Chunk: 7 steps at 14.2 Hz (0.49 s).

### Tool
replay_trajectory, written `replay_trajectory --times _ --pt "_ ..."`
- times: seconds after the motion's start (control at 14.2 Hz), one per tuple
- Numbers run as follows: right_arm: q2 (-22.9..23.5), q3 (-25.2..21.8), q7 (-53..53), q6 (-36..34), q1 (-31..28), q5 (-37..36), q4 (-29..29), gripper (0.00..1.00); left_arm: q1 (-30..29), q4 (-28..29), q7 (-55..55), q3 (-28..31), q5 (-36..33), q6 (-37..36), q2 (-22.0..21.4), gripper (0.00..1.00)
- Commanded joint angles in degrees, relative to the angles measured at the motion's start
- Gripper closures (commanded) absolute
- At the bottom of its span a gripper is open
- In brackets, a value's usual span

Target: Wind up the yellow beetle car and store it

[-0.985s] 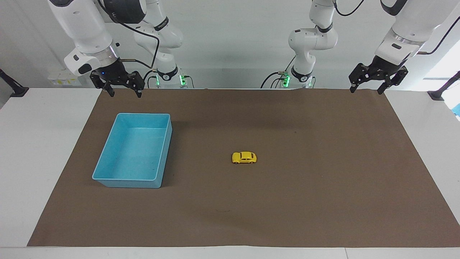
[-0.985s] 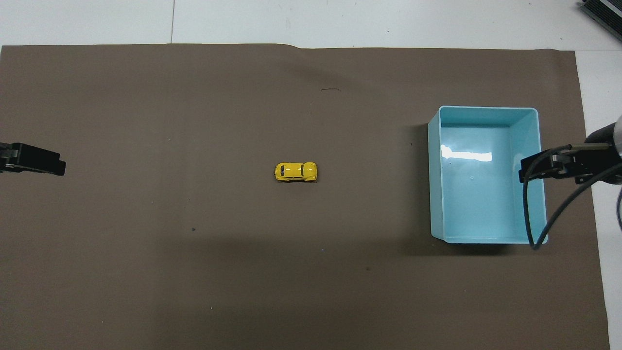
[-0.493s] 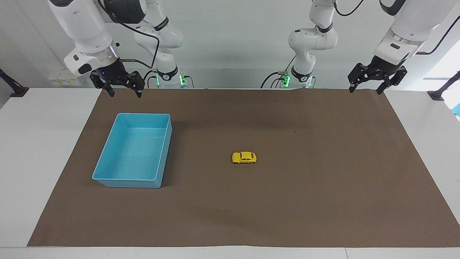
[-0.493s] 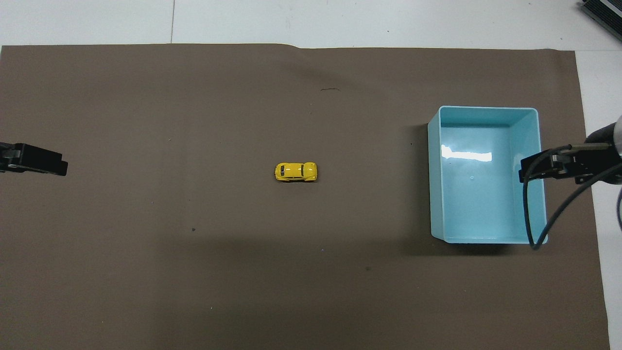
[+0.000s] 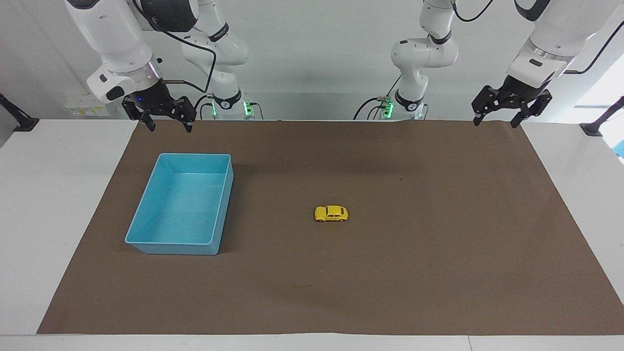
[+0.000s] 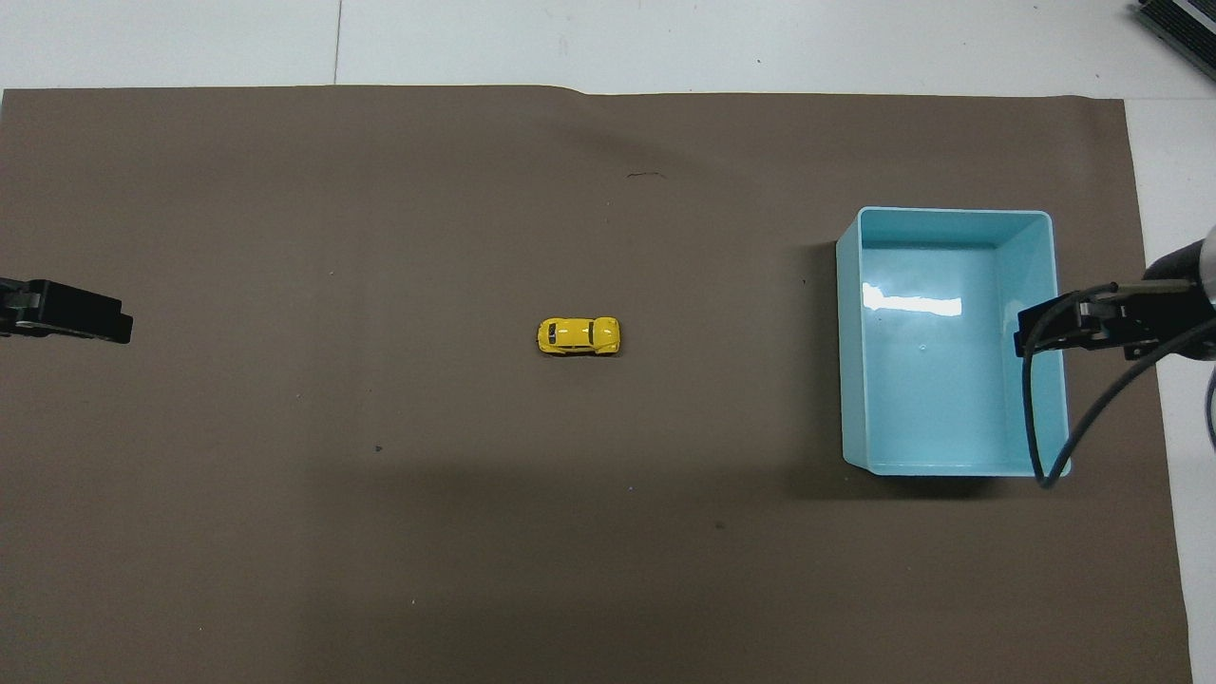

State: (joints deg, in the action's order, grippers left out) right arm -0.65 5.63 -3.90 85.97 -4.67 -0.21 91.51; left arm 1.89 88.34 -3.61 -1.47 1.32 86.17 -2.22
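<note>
left tool (image 5: 497,122): up in the air over the mat at the left arm's end, about midway between its long edges; fingers spread apart, nothing between them; only a dark tip shows at the overhead view's edge (image 6: 66,313).
right tool (image 5: 166,126): up in the air over the mat at the right arm's end, about midway between its long edges, high above the tray's outer side; fingers spread apart, holding nothing; in the overhead view (image 6: 1092,323) it overlaps the tray's outer wall, a black cable looping down from it.
car (image 5: 331,214): tiny yellow beetle, on its wheels on the mat near the middle of the tabletop, lengthwise along the table's long axis; touched by neither tool; well apart from both. Overhead (image 6: 579,335).
tray (image 5: 146,242): light blue, rectangular, open top, nothing inside; sits on the mat toward the right arm's end, well apart from the car; glare patch on its floor in the overhead view (image 6: 852,342).
mat (image 5: 438,273): brown sheet covering most of the tabletop, carries car and tray.
tabletop (image 5: 48,195): white, shows around the mat's edges.
arms: both hang raised near their bases.
</note>
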Motion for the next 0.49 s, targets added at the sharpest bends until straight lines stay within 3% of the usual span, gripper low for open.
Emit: replay_trajectory --times 0.0,0.42 --pt "-0.40 0.25 1.71 0.96 -0.78 1.36 0.60 0.00 0.14 0.34 2.80 0.15 -0.27 0.58 -0.33 0.00" --pt "-0.40 0.25 1.71 0.96 -0.78 1.36 0.60 0.00 0.22 0.95 18.09 0.06 0.78 2.16 -0.15 0.00"
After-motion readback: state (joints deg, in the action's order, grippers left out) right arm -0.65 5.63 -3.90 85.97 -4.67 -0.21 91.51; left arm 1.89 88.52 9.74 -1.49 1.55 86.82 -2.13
